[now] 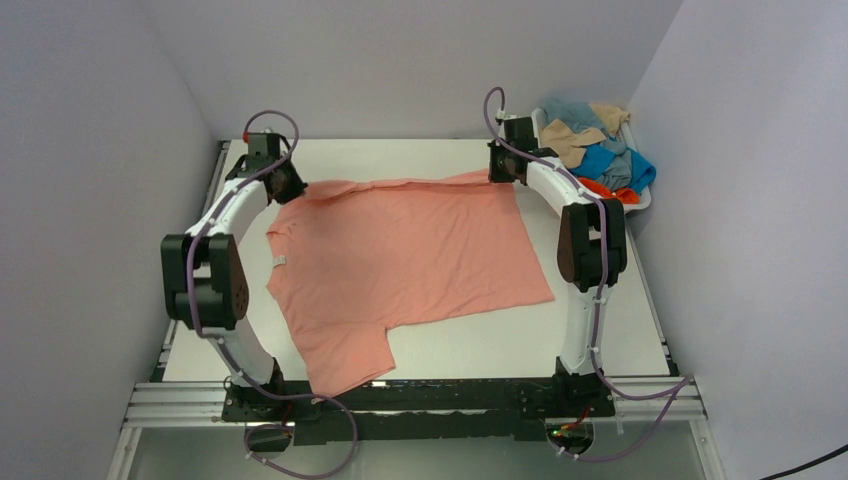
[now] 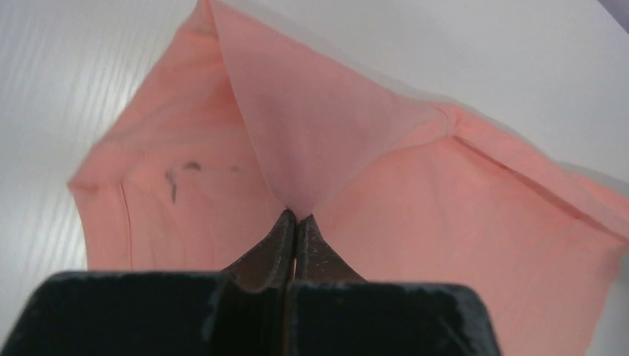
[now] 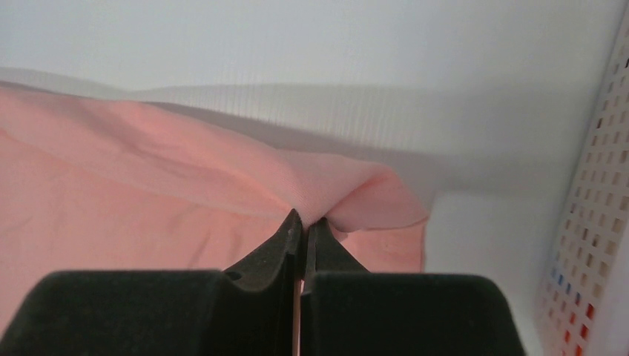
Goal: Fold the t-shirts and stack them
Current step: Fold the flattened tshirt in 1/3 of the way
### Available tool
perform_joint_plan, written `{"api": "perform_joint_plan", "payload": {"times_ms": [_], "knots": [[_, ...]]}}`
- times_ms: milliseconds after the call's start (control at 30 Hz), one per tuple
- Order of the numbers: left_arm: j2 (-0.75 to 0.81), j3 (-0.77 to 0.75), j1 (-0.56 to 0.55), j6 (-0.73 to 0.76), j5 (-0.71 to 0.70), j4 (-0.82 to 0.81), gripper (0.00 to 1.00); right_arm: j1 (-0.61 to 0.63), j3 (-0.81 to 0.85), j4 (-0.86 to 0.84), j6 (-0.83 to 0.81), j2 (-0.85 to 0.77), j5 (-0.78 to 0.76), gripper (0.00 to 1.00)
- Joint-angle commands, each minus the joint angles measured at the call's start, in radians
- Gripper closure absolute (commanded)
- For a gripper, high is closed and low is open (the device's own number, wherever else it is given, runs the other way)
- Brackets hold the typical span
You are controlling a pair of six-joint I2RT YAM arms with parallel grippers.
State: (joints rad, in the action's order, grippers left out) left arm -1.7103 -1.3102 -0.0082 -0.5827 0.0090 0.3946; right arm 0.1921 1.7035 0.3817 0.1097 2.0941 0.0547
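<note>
- Far left: a thin strip of bare desk (image 1: 228,185) between the left wall (image 1: 90,150) and the cloth.
- At the cloth's far left corner: left tool (image 1: 284,182), jaws pressed tight together on a pinched-up peak of the salmon pink t-shirt (image 1: 400,250).
- In the left wrist view: left tool (image 2: 297,216) nipping the fold, with the salmon pink t-shirt (image 2: 460,215) tented up off the desk (image 2: 44,89).
- Just left of the fingers (image 2: 271,248): two small dark marks (image 2: 174,182) on the cloth, not legible.
- Middle of the desk: the salmon pink t-shirt spread flat, collar to the left, hem to the right, and the near sleeve reaching the metal rail (image 1: 470,392) at the near edge.
- At the collar: a small white tag (image 1: 280,262), any writing too small to read.
- At the far right corner of the hem: right tool (image 1: 503,165), jaws likewise closed on the cloth.
- In the right wrist view: right tool (image 3: 304,216) gripping a raised ridge of the salmon pink t-shirt (image 3: 111,193).
- Right of the hem: a broad patch of bare desk (image 1: 600,330) out to the right edge, plus a bare band along the far edge.
- Far right corner, against the wall: white basket (image 1: 643,203), its perforated side (image 3: 601,185) just beside the right tool.
- Heaped in the basket: grey-blue t-shirt (image 1: 573,110), tan t-shirt (image 1: 568,140), bright blue t-shirt (image 1: 598,160) and orange t-shirt (image 1: 603,188), some spilling over the rim.
</note>
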Motion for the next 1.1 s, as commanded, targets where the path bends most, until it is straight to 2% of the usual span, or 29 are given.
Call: {"api": "perform_joint_plan", "payload": {"times_ms": [0,233,400,600,700,833,900,967,1000,1033,1067], "knots": [[0.156,0.141,-0.041,-0.136,-0.005,0.055,1.00,-0.007,0.031,0.057,-0.139,-0.058,-0.007,1.00],[0.349,0.263,-0.087,-0.270,-0.132,0.206,1.00,-0.030,0.084,0.099,-0.178,-0.054,-0.020,1.00],[0.435,0.310,-0.113,-0.294,-0.106,0.255,1.00,-0.041,0.092,0.113,-0.202,-0.060,0.020,1.00],[0.451,0.367,-0.143,-0.308,-0.102,0.310,1.00,-0.049,0.094,0.134,-0.209,-0.042,0.015,0.99],[0.452,0.411,-0.143,-0.286,-0.065,0.309,1.00,-0.050,0.083,0.143,-0.212,-0.037,0.009,0.95],[0.448,0.462,-0.144,-0.250,-0.019,0.334,0.99,-0.049,0.048,0.167,-0.188,-0.048,-0.040,0.79],[0.448,0.472,-0.144,-0.213,-0.018,0.366,0.85,-0.049,0.033,0.195,-0.183,-0.064,-0.054,0.76],[0.451,0.467,-0.144,-0.186,-0.018,0.411,0.76,-0.049,0.002,0.225,-0.183,-0.097,-0.054,0.71],[0.456,0.461,-0.143,-0.179,-0.022,0.427,0.69,-0.048,-0.019,0.237,-0.182,-0.117,-0.049,0.61],[0.461,0.454,-0.144,-0.172,-0.027,0.440,0.58,-0.048,-0.036,0.247,-0.174,-0.136,-0.053,0.47],[0.466,0.442,-0.144,-0.161,-0.030,0.446,0.41,-0.048,-0.053,0.249,-0.163,-0.153,-0.073,0.40]]}}
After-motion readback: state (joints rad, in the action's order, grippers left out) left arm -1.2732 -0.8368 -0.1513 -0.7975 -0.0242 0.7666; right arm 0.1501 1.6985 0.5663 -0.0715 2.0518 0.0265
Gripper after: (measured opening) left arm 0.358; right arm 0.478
